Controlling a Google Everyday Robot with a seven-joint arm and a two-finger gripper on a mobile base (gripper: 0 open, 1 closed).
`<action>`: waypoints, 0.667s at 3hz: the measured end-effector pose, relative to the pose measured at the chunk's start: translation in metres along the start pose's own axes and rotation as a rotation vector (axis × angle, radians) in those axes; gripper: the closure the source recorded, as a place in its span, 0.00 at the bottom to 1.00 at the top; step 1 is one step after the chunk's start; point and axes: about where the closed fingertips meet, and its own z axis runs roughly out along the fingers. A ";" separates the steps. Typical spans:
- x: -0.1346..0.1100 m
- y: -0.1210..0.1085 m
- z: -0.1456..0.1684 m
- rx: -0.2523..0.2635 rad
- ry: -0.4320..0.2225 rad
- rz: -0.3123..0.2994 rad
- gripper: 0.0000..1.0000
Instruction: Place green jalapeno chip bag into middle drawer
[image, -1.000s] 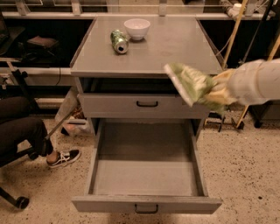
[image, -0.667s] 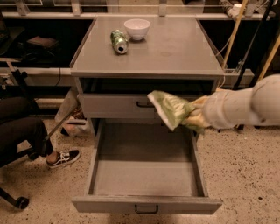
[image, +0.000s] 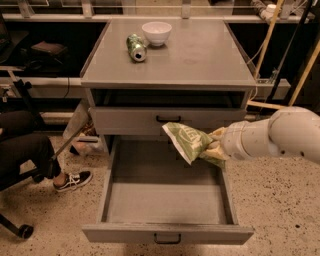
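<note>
Gripper (image: 214, 147) w/ green jalapeno chip bag (image: 187, 141) sits lower & slightly further left vs 0.7 s ago. Bag is now over rear right of the open middle drawer (image: 167, 202), not yet inside. Jaws clamp bag's right end. Arm (image: 270, 140) reaches in from right, approx. horizontal. Judgement: lower, then release.
</note>
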 end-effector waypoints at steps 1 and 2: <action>0.031 0.026 0.062 -0.035 0.060 0.020 1.00; 0.070 0.049 0.101 -0.005 0.181 -0.034 1.00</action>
